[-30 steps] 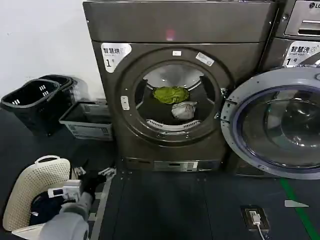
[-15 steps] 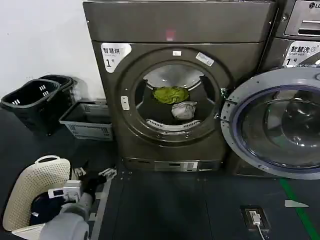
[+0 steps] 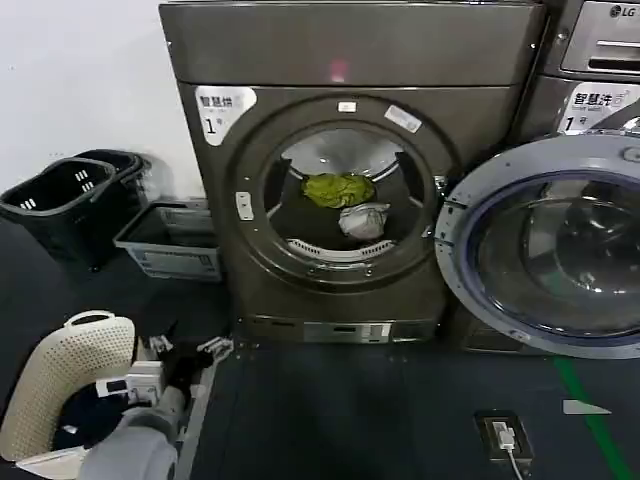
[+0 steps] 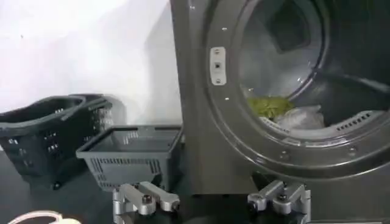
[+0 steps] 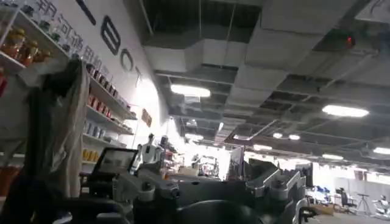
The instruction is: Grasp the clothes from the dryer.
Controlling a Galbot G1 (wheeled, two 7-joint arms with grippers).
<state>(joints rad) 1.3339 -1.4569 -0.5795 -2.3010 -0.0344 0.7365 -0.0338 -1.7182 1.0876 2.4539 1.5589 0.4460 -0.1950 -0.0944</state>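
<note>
Inside the open dryer (image 3: 335,180), a lime-green bundle (image 3: 338,189) and white-grey bundle (image 3: 363,220) look soft and light; pinch any fold. The left hand (image 4: 210,199), fingers apart, waits low beside the cream laundry basket (image 3: 60,375).

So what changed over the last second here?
Little: the head view drifted, so everything sits slightly left. The left gripper hangs open, low by the cream basket. The green and white clothes lie untouched in the dryer, door open.

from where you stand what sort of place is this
Probably a laundry room or laundromat: a large bronze-grey front-loading dryer numbered 1, a second machine beside it, and dark plastic laundry baskets on the floor.
</note>
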